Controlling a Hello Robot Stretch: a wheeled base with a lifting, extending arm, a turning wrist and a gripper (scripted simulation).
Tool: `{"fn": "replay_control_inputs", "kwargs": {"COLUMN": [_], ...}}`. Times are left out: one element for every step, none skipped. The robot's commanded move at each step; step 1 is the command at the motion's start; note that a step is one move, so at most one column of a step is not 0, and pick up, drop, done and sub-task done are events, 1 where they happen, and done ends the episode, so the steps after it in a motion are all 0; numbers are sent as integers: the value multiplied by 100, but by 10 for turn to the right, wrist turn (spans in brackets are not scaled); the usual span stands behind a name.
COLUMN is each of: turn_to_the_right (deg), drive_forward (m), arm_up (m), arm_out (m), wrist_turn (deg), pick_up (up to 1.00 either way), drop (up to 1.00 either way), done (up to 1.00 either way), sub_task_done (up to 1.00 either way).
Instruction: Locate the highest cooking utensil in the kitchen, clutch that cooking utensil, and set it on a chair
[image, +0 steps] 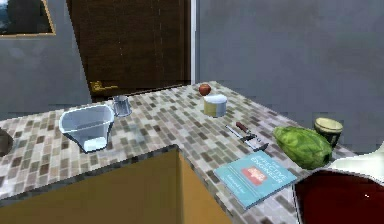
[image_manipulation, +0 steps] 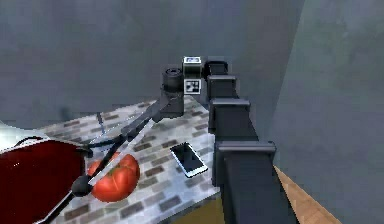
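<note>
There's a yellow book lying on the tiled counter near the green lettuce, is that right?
Not quite: the book is blue, not yellow. It does lie on the tiled counter near the green lettuce, as the forward view shows.

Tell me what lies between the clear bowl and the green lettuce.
In the forward view: bare tiled countertop past the clear bowl, then a small dark-and-silver thing near the lettuce.
</note>
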Motion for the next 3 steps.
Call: {"fn": "replay_control_inputs", "kwargs": {"turn_to_the_right": [0, 0, -450], "drive_forward": [0, 0, 0], "arm_up": [0, 0, 0], "arm_out": [0, -26, 0], "wrist_turn": [-150, 0, 0], "pick_up": [0, 0, 0], "drop": [0, 0, 0], "done": [0, 0, 0], "sub_task_done": [0, 0, 0]}}
